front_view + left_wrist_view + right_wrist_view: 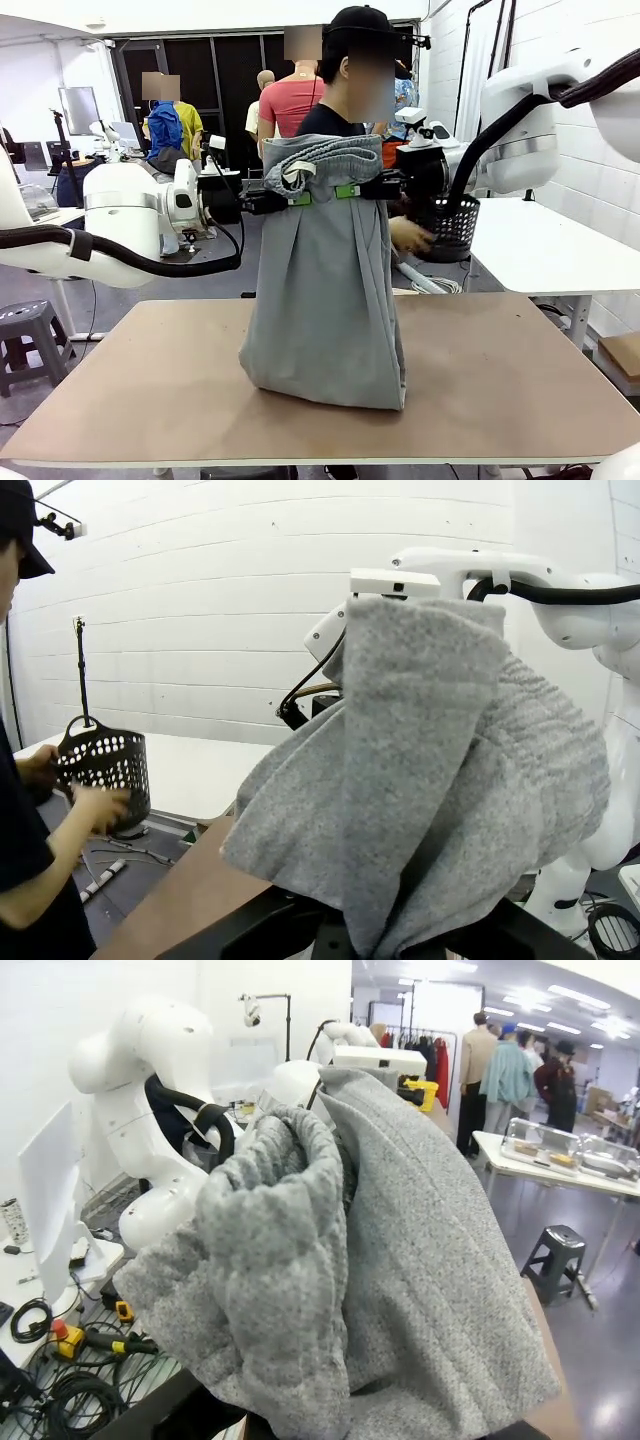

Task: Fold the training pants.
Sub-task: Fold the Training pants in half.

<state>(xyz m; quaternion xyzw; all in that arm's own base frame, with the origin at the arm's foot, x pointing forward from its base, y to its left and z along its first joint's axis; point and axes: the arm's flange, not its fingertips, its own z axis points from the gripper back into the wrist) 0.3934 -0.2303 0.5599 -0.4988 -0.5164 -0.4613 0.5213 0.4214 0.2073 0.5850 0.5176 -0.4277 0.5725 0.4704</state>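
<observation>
The light grey training pants [325, 290] hang in the air above the brown table [500, 390], waistband up, their lower end hanging smooth. My left gripper [296, 199] is shut on the waistband's left side and my right gripper [350, 190] is shut on its right side, the two close together. In the left wrist view the grey fabric [430, 780] drapes over my fingers and hides them. The right wrist view has the bunched waistband [300, 1260] covering its fingers too.
A person [345, 100] stands behind the hanging pants at the far side, holding a black mesh basket [455, 228] beside a white side table [545, 250]. A grey stool [25, 335] stands at the left.
</observation>
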